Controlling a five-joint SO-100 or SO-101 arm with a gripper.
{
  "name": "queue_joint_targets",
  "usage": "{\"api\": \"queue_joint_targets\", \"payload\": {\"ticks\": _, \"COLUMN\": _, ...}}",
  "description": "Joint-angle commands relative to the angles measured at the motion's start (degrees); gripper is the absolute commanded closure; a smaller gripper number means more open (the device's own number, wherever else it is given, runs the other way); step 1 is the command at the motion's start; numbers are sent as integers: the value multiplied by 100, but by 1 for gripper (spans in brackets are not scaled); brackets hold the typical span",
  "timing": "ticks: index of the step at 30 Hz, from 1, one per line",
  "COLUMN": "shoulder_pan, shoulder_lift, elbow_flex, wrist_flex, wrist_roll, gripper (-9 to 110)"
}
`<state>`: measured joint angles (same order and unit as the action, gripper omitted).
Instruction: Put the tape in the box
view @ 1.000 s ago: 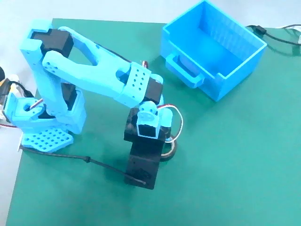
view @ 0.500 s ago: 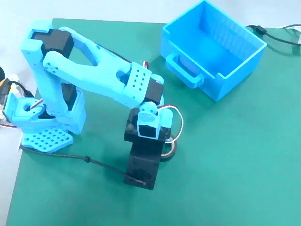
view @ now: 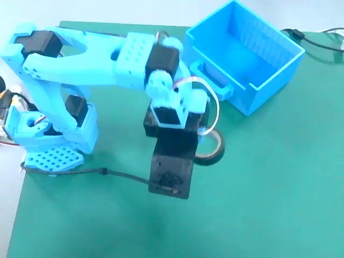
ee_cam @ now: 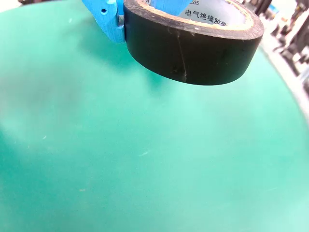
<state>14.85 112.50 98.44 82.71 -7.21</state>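
Your gripper [ee_cam: 126, 19] is holding the tape [ee_cam: 193, 46]: in the wrist view a blue finger [ee_cam: 104, 19] presses against the roll's black outer wall at the left, and the pale core with its printed label shows at the top edge. The other finger shows blue inside the ring. The roll hangs with its flat faces roughly level, clear of the green bench [ee_cam: 145, 169], which shows bare beneath it. In the fixed view the tape [view: 213, 152] peeks out at the right of the gripper's [view: 200, 144] black wrist block, lifted above the bench. From there the box [view: 269, 70] lies up and to the right in that view, well apart from the roll, with its loop handle [view: 212, 80] on the near wall facing your arm. That is the relation your next move turns on, as I judge it: carry the roll up and right, over the handle side and above the rim, before you let go, since the near wall stands between tape and opening.
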Motion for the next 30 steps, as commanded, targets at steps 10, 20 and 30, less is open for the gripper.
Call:
{"api": "queue_joint_targets", "payload": {"ticks": 10, "shoulder_pan": -1116, "shoulder_lift": -738, "elbow_flex": -3946, "wrist_flex": 1301, "wrist_roll": 290, "gripper": 102}}
{"api": "queue_joint_targets", "payload": {"ticks": 20, "shoulder_pan": -2549, "shoulder_lift": -1433, "elbow_flex": -4245, "wrist_flex": 703, "wrist_roll": 545, "gripper": 102}}
{"api": "queue_joint_targets", "payload": {"ticks": 30, "shoulder_pan": -3507, "shoulder_lift": -2206, "elbow_flex": -4245, "wrist_flex": -369, "wrist_roll": 545, "gripper": 102}}
